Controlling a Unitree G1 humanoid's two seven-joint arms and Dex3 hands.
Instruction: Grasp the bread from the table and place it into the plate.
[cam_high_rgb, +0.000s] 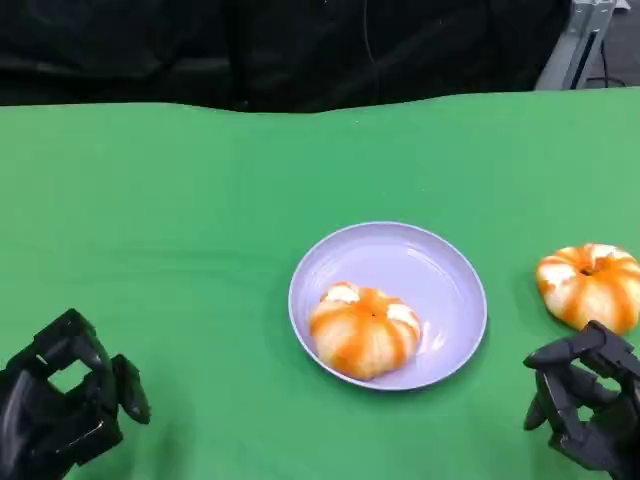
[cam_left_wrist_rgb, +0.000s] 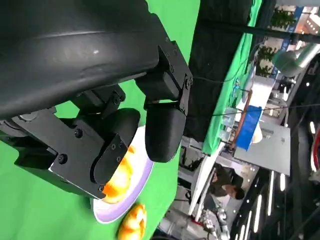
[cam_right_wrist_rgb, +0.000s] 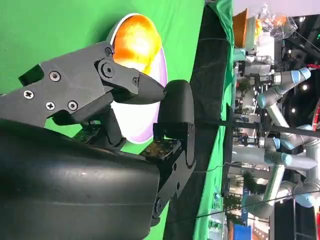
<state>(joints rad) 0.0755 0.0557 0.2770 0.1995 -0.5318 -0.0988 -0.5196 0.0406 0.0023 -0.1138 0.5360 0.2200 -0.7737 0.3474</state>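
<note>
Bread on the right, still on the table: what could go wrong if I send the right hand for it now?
1. The loose bread lies near the table's right edge; a push from the right hand might roll it off.
2. The plate already holds a bread at its near side, so a careless drop could land on that one or knock it.
3. The plate looks light; touching its rim may shift it.

A green cloth (cam_high_rgb: 200, 250) covers the counter. Along its far edge hangs a black curtain (cam_high_rgb: 300, 50). The left wrist view shows a person (cam_left_wrist_rgb: 227, 182) beyond the counter, near a blue box (cam_left_wrist_rgb: 248, 127). Grey robot arms (cam_right_wrist_rgb: 280, 95) stand in the room behind.
</note>
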